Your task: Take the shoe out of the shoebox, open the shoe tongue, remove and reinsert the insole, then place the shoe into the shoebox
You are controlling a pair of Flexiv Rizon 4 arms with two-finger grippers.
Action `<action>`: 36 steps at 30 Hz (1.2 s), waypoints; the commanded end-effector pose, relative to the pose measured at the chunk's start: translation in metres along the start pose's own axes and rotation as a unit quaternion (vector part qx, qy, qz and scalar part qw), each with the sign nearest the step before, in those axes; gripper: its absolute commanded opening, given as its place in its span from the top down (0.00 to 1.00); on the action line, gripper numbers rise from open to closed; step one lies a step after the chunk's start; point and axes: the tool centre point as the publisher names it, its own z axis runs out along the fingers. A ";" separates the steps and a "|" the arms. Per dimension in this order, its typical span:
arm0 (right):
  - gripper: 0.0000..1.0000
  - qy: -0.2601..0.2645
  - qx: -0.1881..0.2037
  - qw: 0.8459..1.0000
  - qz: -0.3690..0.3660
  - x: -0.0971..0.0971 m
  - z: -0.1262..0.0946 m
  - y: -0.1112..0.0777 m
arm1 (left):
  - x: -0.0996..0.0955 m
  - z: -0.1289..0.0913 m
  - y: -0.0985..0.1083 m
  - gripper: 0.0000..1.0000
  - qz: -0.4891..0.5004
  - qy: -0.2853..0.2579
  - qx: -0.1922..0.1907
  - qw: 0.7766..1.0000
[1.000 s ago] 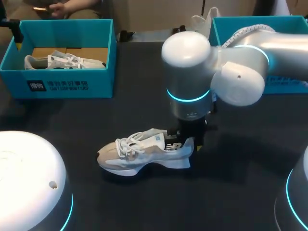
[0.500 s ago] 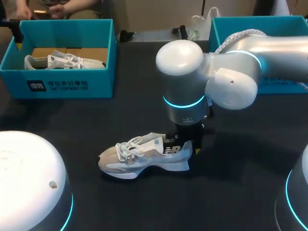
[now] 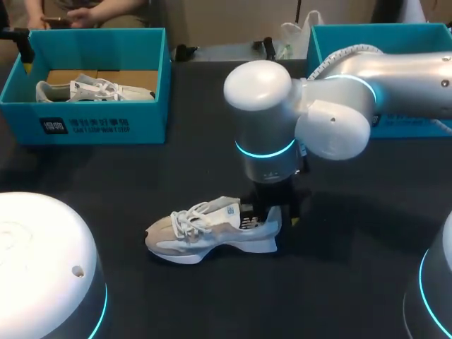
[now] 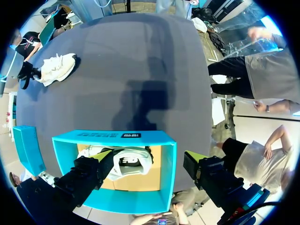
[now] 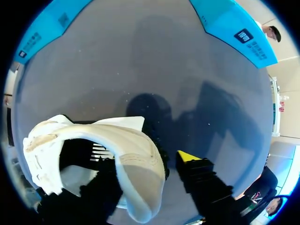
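A white and beige sneaker (image 3: 212,229) lies on its sole on the dark table, toe to the left. My right gripper (image 3: 272,208) points down at its heel. In the right wrist view the heel collar (image 5: 136,154) stands between the fingers, one finger inside the shoe and the yellow-tipped one (image 5: 187,157) outside with a gap, so the right gripper (image 5: 145,161) is open. My left gripper (image 4: 149,154) hangs open above the teal shoebox (image 4: 112,136), which holds a second sneaker (image 4: 126,161). That shoebox (image 3: 106,127) stands at the far left.
A second teal box (image 3: 367,32) stands at the far right behind my right arm. White arm housings fill the near left (image 3: 42,268) and near right (image 3: 434,296) corners. Bare dark table lies between the shoe and the left shoebox.
My right arm shifted slightly left and set the sneaker's heel down onto the table. Its fingers have spread apart from the heel collar. The left arm stayed still.
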 end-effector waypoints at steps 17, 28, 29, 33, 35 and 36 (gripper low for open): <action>0.00 0.159 -0.005 0.979 -0.125 -0.029 -0.097 -0.018 | 0.000 0.000 -0.001 0.00 0.000 0.001 -0.001 1.000; 0.00 0.268 -0.099 0.902 -0.324 -0.049 -0.116 -0.032 | 0.000 0.000 -0.001 0.00 0.000 0.001 -0.001 1.000; 0.00 0.268 -0.099 0.902 -0.324 -0.049 -0.116 -0.032 | 0.000 0.000 -0.001 0.00 0.000 0.001 -0.001 1.000; 0.00 0.268 -0.099 0.902 -0.324 -0.049 -0.116 -0.032 | 0.000 0.000 -0.001 0.00 0.000 0.001 -0.001 1.000; 0.00 0.268 -0.099 0.902 -0.324 -0.049 -0.116 -0.032 | 0.000 0.000 -0.001 0.00 0.000 0.001 -0.001 1.000; 0.00 0.292 -0.109 0.898 -0.310 -0.055 -0.113 -0.026 | 0.000 0.000 -0.001 0.00 0.000 0.001 -0.001 1.000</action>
